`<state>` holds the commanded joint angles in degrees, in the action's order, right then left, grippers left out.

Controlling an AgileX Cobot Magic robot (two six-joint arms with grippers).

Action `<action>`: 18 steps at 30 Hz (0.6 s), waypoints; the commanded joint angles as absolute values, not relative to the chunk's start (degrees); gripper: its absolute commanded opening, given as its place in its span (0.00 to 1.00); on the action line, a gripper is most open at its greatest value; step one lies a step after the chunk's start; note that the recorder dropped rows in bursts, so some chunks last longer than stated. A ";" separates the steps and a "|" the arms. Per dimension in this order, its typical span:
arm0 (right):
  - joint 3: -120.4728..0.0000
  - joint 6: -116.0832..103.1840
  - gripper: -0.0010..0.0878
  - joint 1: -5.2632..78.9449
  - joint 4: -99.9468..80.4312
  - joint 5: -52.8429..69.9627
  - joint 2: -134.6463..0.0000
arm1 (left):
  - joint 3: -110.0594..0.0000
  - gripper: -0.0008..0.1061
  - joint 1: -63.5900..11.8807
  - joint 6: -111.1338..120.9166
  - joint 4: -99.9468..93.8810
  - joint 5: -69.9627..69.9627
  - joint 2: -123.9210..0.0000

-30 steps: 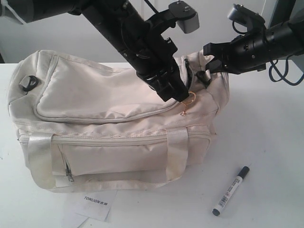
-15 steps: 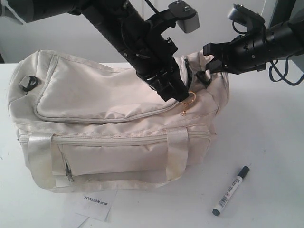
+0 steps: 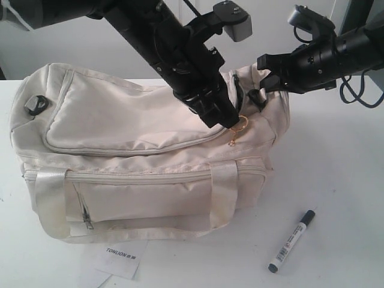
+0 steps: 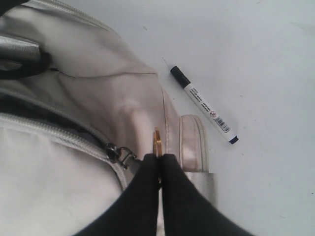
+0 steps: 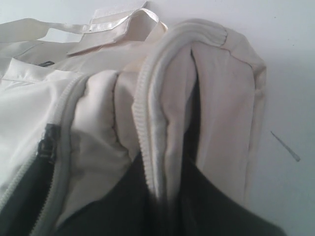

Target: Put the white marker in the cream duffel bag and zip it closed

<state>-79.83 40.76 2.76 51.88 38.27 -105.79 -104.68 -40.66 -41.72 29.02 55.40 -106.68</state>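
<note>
The left gripper (image 4: 158,162) is pressed together on the gold ring (image 4: 157,140) of the zipper pull, at the right end of the curved top zipper on the cream duffel bag (image 3: 132,120). The right gripper (image 5: 165,169) pinches a fold of fabric at that end of the bag. The white marker (image 3: 292,241) lies on the table (image 3: 336,180) near the bag's front right corner, not touching it.
</note>
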 joint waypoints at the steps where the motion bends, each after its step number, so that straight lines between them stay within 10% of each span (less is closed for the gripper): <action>1: -80.55 40.76 0.47 2.43 51.80 39.67 -105.69 | -104.68 0.01 -40.66 -41.72 29.02 55.27 -106.68; 5: -82.87 37.24 0.77 1.11 51.49 43.73 -104.57 | -104.68 0.01 -40.66 -41.72 29.02 55.15 -106.68; 18: -83.52 33.19 0.67 2.49 54.15 55.74 -99.37 | -104.68 0.01 -40.66 -41.72 29.02 55.25 -106.68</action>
